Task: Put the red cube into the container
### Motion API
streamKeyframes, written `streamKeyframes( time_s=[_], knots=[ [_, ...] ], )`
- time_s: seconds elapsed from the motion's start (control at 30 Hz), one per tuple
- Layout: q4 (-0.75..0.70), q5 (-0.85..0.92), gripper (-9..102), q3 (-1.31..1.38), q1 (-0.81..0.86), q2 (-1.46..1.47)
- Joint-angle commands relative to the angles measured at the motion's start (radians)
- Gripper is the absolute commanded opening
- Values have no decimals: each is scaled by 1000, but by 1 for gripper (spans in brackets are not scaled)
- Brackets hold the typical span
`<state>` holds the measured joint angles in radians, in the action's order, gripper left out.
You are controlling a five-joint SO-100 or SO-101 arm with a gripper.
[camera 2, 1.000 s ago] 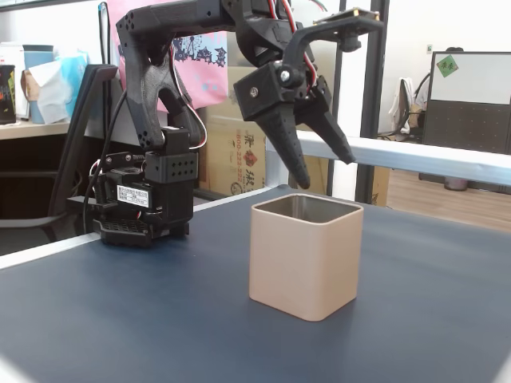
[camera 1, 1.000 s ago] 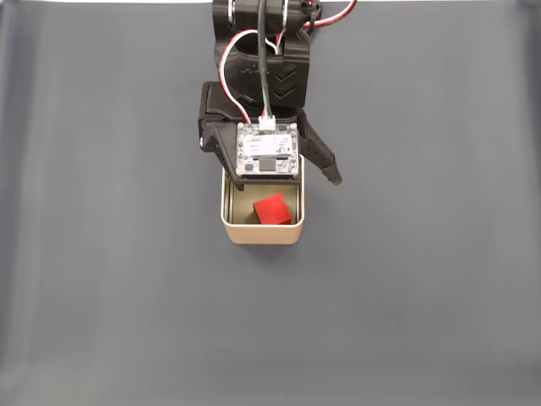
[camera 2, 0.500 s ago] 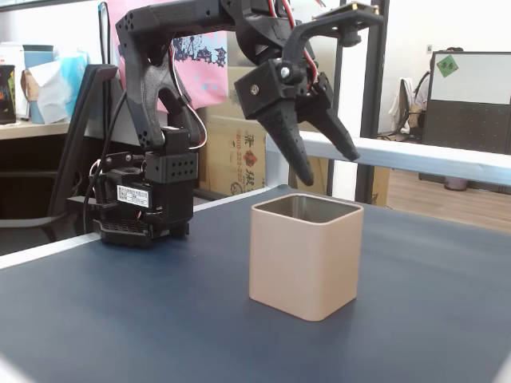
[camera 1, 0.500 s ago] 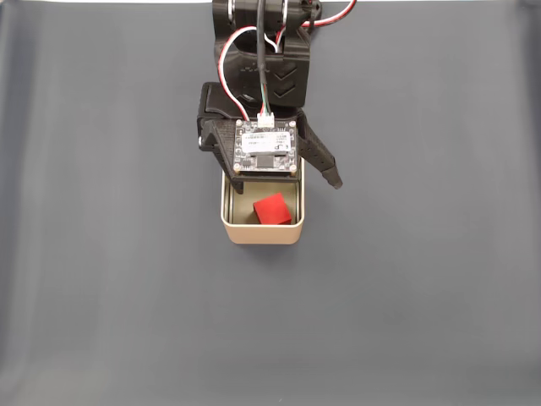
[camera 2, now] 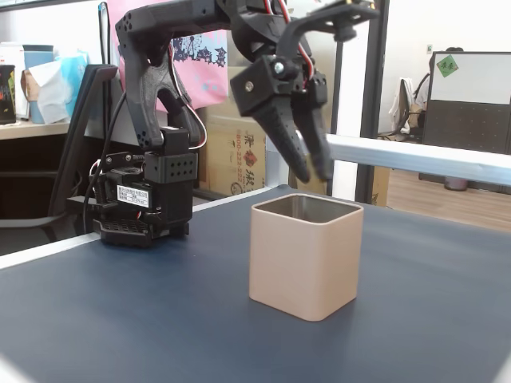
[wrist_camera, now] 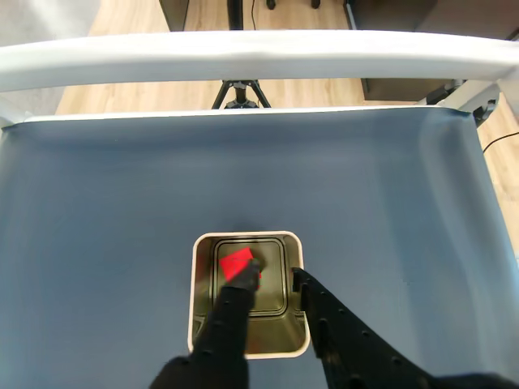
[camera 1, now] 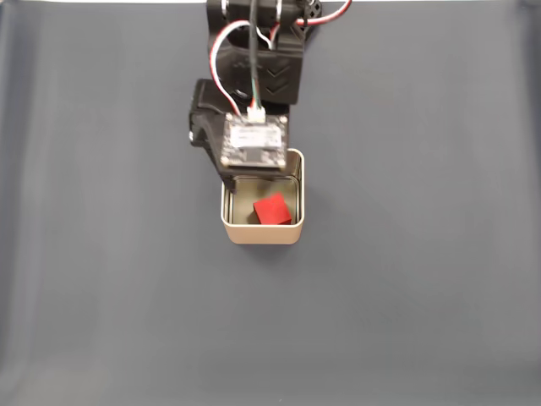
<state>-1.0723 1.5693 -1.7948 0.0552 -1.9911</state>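
Presently, item one: the red cube (camera 1: 272, 209), one in number, lying on the floor of the container (camera 1: 260, 233), toward the 4 o'clock corner of the tin in a fixed view from above. In the wrist view the cube (wrist_camera: 237, 263) sits toward 11 o'clock of the tin's floor, partly behind one dark finger.

Item two: the container (camera 2: 303, 259), one in number, square, open-topped, pale gold outside and shiny inside, upright on the dark blue table (camera 2: 120, 319). Cube apart from the claw; the placing reads as done.

Item three: the gripper (camera 2: 311, 169), one in number, two fingers. It hangs above the tin's rim at about 12 o'clock of the tin in the side-on fixed view, fingers nearly together with only a narrow gap, nothing between them. In the wrist view one fingertip (wrist_camera: 250, 275) overlaps the tin's mouth and the other lies over the rim at 3 o'clock.

Item four: one arm base (camera 2: 148, 199), well apart from the tin at 9 o'clock in the side-on view.

Hazards, as judged:
- A low or sideways retreat could catch a fingertip on the tin's rim, since the tips are just above it; the tin is light-looking and could slide or tip.
- A tipped tin would spill the cube back onto the table.
- A drop of the wrist could drive a finger onto the cube and jam it against the wall.

A straight lift first would likely avoid all three.
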Motion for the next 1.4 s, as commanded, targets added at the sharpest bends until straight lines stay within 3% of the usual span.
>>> streamKeyframes(
  time_s=[0.0, 0.2, 0.63, 1.37],
  knots=[
    [20, -6, 0, 5, 32, -69],
    [12, 21, 0, -92, 115, -190],
    [11, 166, 0, -600, 255, -621],
    [-21, -28, 0, -1154, -140, -1085]
  ],
)
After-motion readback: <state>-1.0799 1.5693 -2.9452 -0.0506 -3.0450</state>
